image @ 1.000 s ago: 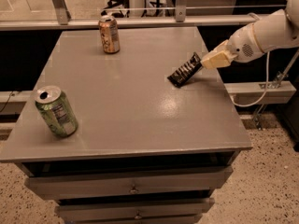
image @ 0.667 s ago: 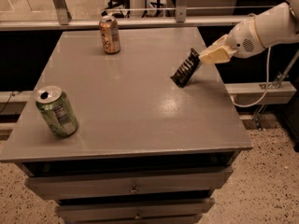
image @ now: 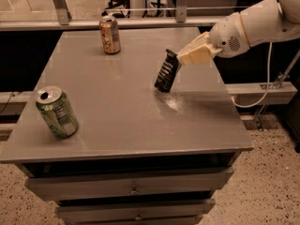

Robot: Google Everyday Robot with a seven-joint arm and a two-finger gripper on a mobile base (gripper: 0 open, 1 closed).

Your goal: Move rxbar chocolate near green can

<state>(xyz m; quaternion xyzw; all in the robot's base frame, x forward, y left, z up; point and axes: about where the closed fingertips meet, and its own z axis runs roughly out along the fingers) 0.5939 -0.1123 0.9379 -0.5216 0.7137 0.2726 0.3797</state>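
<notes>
Dark rxbar chocolate (image: 167, 72) hangs steeply tilted over the right half of the grey surface (image: 122, 125), its upper end pinched in the cream hand (image: 178, 58). We see the green can (image: 57, 111) standing at front left, well apart; the orange can (image: 109, 34) stands at rear

A grey table (image: 117, 125) fills the middle, its top catching a soft patch of glare (image: 174, 102) right of centre. Below its near edge sit grey drawers (image: 93, 187) with small round knobs (image: 134, 190). The floor (image: 269, 186) is pale speckled stone. Along the far side runs a metal rail (image: 47, 25) with upright posts (image: 58, 3). At the right a white cable (image: 269, 74) droops. The hand (image: 177, 58) hangs over the table's far right part.
</notes>
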